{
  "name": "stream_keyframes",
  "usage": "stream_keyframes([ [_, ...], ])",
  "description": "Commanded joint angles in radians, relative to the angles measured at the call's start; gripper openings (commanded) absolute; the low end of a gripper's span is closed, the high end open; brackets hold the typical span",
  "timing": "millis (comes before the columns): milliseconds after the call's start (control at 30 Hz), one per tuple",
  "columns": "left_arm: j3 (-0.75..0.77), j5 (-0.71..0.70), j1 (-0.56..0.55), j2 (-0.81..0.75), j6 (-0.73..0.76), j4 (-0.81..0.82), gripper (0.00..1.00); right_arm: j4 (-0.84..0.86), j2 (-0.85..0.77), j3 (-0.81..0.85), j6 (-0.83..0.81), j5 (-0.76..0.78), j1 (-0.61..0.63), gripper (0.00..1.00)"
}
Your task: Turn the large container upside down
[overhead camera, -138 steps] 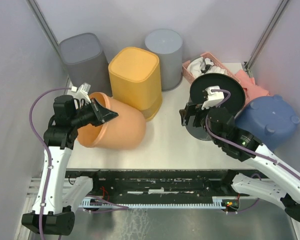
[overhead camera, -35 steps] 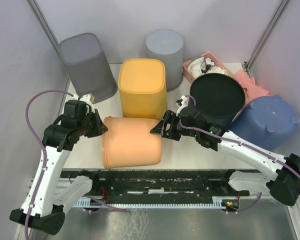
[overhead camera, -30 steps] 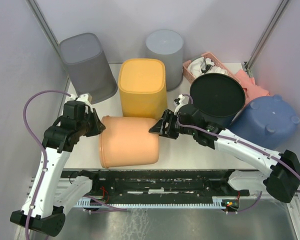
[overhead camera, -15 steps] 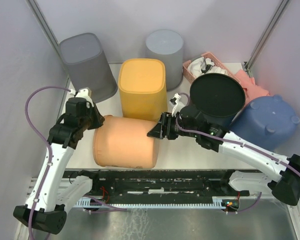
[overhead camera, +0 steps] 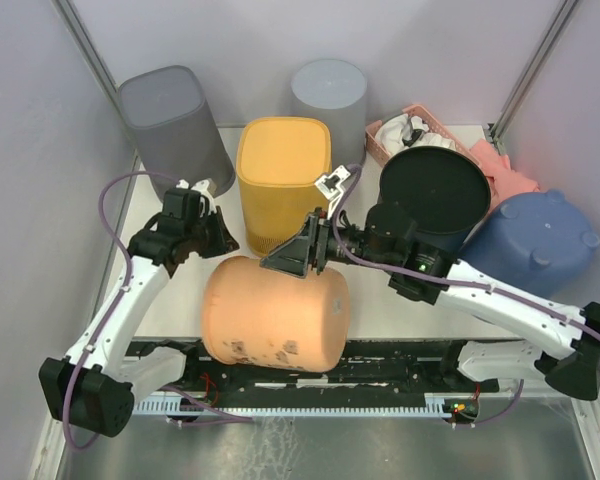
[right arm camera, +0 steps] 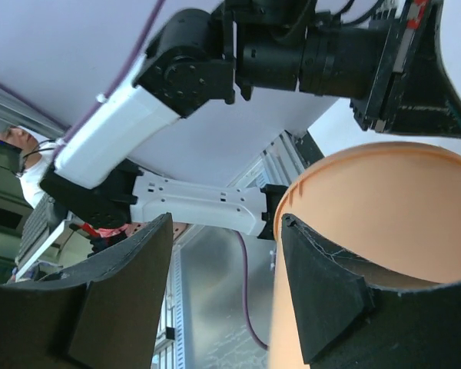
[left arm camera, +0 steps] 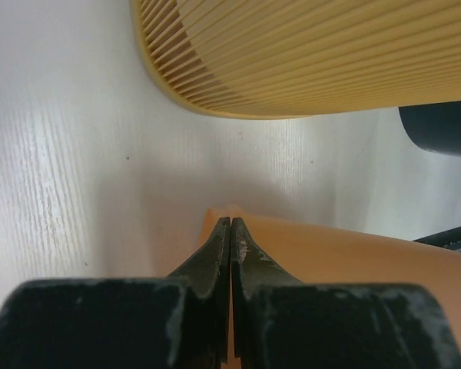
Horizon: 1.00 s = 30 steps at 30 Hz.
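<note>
tabletop (overhead camera: 372, 300), container (overhead camera: 275, 318) at right tool (overhead camera: 282, 262)

The left arm (overhead camera: 115, 315) is raised from its base at the near left and bent inward at the elbow, and the left gripper (overhead camera: 220, 243) is pointed inward with its fingers (left arm camera: 215, 254) pressed flat together. The right arm (overhead camera: 505, 305) is stretched across to the left, and the right gripper (overhead camera: 280, 260) is held with its jaws spread wide.
</note>
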Motion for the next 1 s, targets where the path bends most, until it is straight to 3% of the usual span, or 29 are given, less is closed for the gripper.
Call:
stream_keyframes([
  [0, 0.012, 0.030, 0.001, 0.032, -0.040, 0.118, 0.03, 0.070, 0.083, -0.006, -0.015, -0.008, 0.042, 0.67],
  [167, 0.020, 0.038, 0.001, 0.086, -0.033, 0.128, 0.03, 0.043, 0.158, 0.024, -0.058, 0.003, 0.075, 0.67],
  [300, 0.082, 0.005, 0.000, 0.067, -0.011, 0.112, 0.05, -0.181, 0.103, 0.076, -0.165, 0.159, 0.075, 0.77],
  [500, 0.346, -0.052, 0.001, 0.045, 0.083, -0.037, 0.35, -0.568, -0.096, 0.046, -0.264, 0.652, 0.076, 0.91],
  [633, 0.350, 0.072, 0.001, -0.039, 0.105, -0.080, 0.54, -0.682, -0.306, -0.096, -0.253, 0.822, 0.075, 0.94],
  [733, 0.274, 0.205, -0.001, -0.121, 0.095, -0.077, 0.65, -0.778, -0.463, -0.191, -0.160, 0.896, 0.075, 0.95],
  [833, 0.194, 0.294, -0.012, -0.192, 0.089, -0.086, 0.71, -0.860, -0.609, -0.281, -0.028, 0.905, 0.076, 0.96],
  [967, 0.113, 0.320, -0.022, -0.264, 0.085, -0.086, 0.75, -0.764, -0.727, -0.412, 0.078, 0.806, 0.076, 0.97],
])
